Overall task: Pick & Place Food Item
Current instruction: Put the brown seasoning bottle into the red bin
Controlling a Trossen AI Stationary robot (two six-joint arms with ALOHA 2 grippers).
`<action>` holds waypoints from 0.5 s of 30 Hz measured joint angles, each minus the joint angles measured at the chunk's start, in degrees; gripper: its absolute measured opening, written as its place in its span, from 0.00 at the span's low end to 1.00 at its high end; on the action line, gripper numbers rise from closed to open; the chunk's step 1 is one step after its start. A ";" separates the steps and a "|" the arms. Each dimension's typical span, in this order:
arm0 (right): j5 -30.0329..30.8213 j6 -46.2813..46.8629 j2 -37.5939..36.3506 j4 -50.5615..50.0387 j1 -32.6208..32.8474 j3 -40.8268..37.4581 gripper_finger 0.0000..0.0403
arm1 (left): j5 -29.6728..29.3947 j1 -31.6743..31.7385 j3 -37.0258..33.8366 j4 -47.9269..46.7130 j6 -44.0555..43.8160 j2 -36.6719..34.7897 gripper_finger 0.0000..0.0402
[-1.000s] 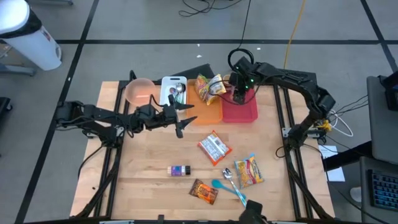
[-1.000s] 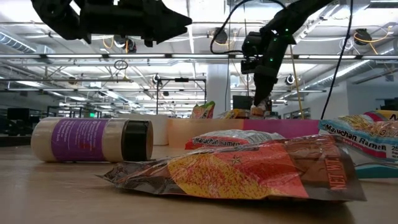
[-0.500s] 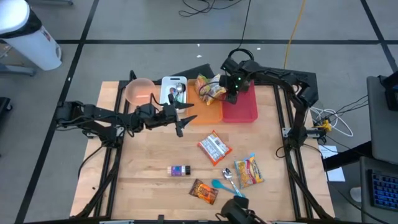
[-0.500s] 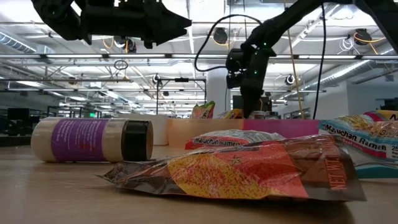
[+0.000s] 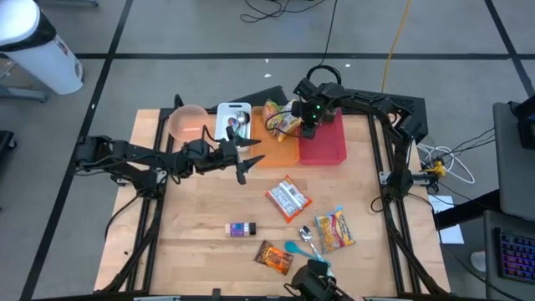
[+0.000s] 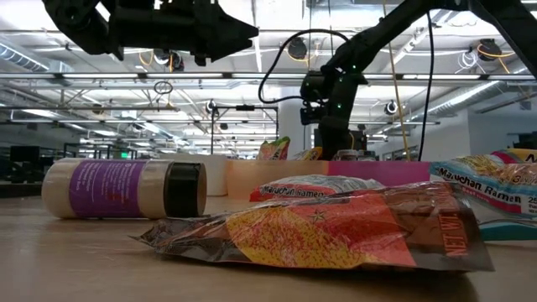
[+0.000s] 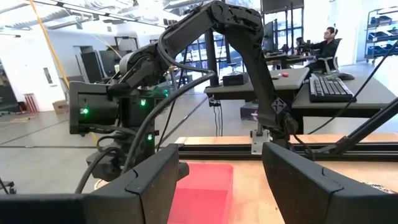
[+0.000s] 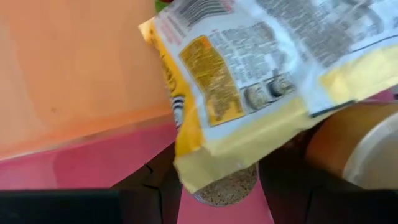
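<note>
Right end effector point(image 5: 303, 125) is hanging over the orange tray point(image 5: 280, 149) / pink tray point(image 5: 328, 149) seam, part open beside a yellow snack bag point(image 8: 249, 81). Bag is resting in the orange tray. Left end effector point(image 5: 247, 159) is idling mid-desk, fingers apart.

Red tray point(image 5: 328, 147), orange tray point(image 5: 281, 149), yellow/white printed snack bag point(image 8: 249, 81), purple-label jar point(image 6: 126, 189) w/ black lid.
</note>
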 joint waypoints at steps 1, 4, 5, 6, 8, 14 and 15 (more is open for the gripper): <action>0.73 -0.03 0.00 0.22 0.04 0.00 0.41 | 0.00 0.00 0.00 0.00 0.00 0.00 0.60; 1.71 -0.01 0.03 0.30 0.17 -0.05 0.41 | 0.00 -0.01 0.00 0.00 0.00 0.00 0.60; 1.81 -0.01 0.43 0.67 0.49 -0.13 0.41 | 0.02 0.00 0.00 -0.02 0.00 0.00 0.60; 1.90 -0.01 0.92 1.04 0.78 -0.15 0.41 | 0.00 0.00 0.00 -0.02 0.00 0.00 0.60; 2.49 -0.17 1.51 1.14 0.97 -0.54 0.40 | 0.04 -0.02 0.00 -0.02 0.00 0.00 0.60; 2.69 -0.03 2.05 3.28 1.59 -1.36 0.40 | 0.61 0.00 0.00 -0.15 -0.04 0.00 0.60; 2.90 0.01 2.05 3.37 1.59 -1.36 0.40 | 0.76 0.00 0.00 -0.13 -0.04 0.00 0.60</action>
